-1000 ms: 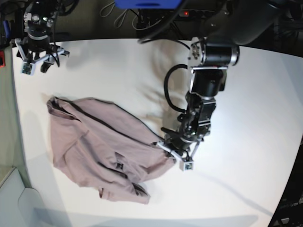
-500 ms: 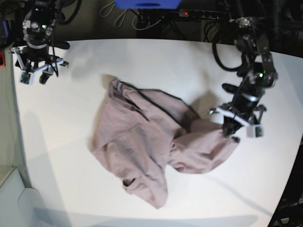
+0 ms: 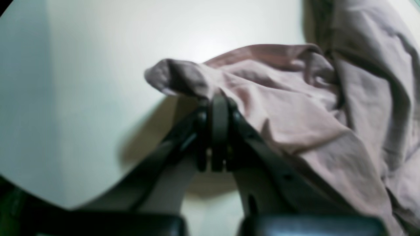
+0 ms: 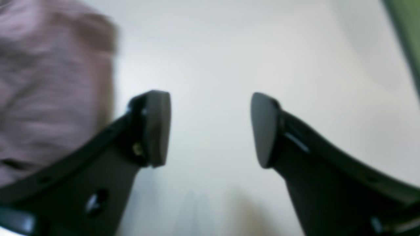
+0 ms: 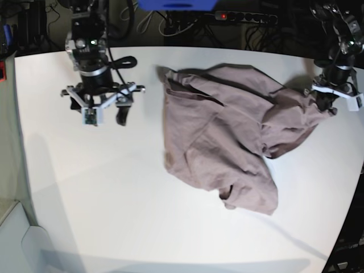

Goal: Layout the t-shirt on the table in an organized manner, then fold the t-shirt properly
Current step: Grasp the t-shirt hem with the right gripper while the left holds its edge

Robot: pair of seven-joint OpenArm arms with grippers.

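Note:
The mauve-pink t-shirt lies crumpled on the white table, right of the middle. My left gripper is at the table's far right and shut on the shirt's edge. In the left wrist view its jaws pinch a fold of the t-shirt, with cloth bunched to the right. My right gripper hovers over bare table to the left of the shirt, apart from it. In the right wrist view it stands open with nothing between its fingers; the t-shirt shows blurred at the left.
A power strip with a red light and cables lies beyond the far edge, beside a blue object. The table's right edge runs close to my left gripper. A white bin-like shape sits at the lower left.
My left gripper has dragged the shirt to the right and toward the far edge. My right arm has moved from the far left corner toward the shirt and its jaws have opened wider.

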